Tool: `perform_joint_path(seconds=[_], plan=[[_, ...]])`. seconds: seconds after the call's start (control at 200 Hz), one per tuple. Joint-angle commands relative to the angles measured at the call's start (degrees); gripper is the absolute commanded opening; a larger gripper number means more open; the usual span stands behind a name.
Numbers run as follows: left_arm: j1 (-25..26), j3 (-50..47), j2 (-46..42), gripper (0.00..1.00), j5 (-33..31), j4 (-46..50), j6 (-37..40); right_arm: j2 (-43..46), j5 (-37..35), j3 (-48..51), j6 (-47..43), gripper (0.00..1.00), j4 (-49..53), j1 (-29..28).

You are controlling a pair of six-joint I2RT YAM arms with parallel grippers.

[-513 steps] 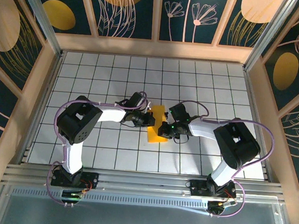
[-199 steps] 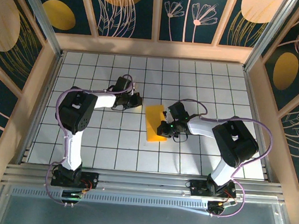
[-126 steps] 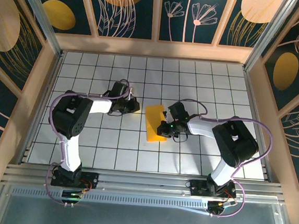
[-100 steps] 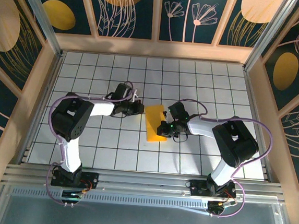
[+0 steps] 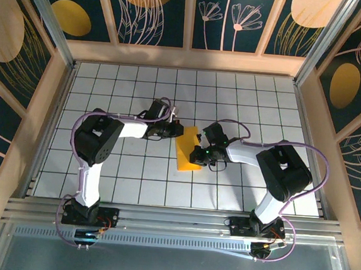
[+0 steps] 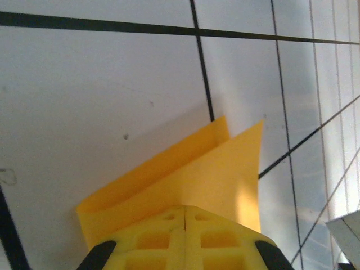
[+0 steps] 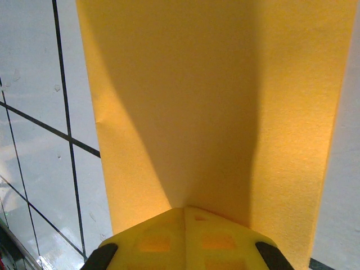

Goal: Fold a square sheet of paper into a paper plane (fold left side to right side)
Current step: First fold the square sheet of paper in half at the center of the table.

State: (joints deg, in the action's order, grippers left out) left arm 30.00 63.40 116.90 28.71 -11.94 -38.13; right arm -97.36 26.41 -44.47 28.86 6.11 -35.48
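The square sheet of paper (image 5: 187,149) lies folded in half as a narrow orange-yellow rectangle on the white tiled floor. My left gripper (image 5: 176,132) is shut, its tips resting at the paper's upper left edge. In the left wrist view the shut yellow tips (image 6: 184,207) sit over the paper (image 6: 225,169), whose two layers gape slightly. My right gripper (image 5: 196,155) is shut and presses down on the paper's right side. In the right wrist view its tips (image 7: 184,209) lie on the flat sheet (image 7: 197,101). No paper runs between either pair of jaws.
The white gridded floor (image 5: 140,93) is ringed by wooden frames and patterned walls (image 5: 22,64). An aluminium rail (image 5: 173,219) runs along the near edge by the arm bases. The left arm's elbow (image 5: 95,137) stands left of the paper.
My left gripper, which had drawn back to the left away from the paper, has swung right again to the paper's upper left edge. The right gripper and the paper have stayed put.
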Motion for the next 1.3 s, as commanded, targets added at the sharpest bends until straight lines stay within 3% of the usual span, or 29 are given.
perform_joint_path(seconds=[0.0,0.415,0.696,0.961,1.296], plan=[[-0.36,1.98,1.62,0.00,-3.13,2.24,2.07,-4.61,-8.39,3.69,-0.27,0.00,8.13,-0.37],[-3.30,1.20,3.94,0.00,-6.12,0.43,1.81,-4.56,-8.53,3.84,-0.38,0.00,8.48,-0.32],[-6.27,5.93,5.51,0.00,-7.16,3.12,3.65,-4.52,-8.09,3.97,-0.03,0.00,7.88,-0.36],[-6.27,2.88,0.54,0.00,-6.45,1.90,3.56,-3.70,-7.39,4.21,0.96,0.00,6.53,-0.40],[1.35,-11.00,-12.93,0.00,-3.09,1.61,-1.53,-3.26,-6.90,3.95,1.90,0.00,5.32,-0.64]])
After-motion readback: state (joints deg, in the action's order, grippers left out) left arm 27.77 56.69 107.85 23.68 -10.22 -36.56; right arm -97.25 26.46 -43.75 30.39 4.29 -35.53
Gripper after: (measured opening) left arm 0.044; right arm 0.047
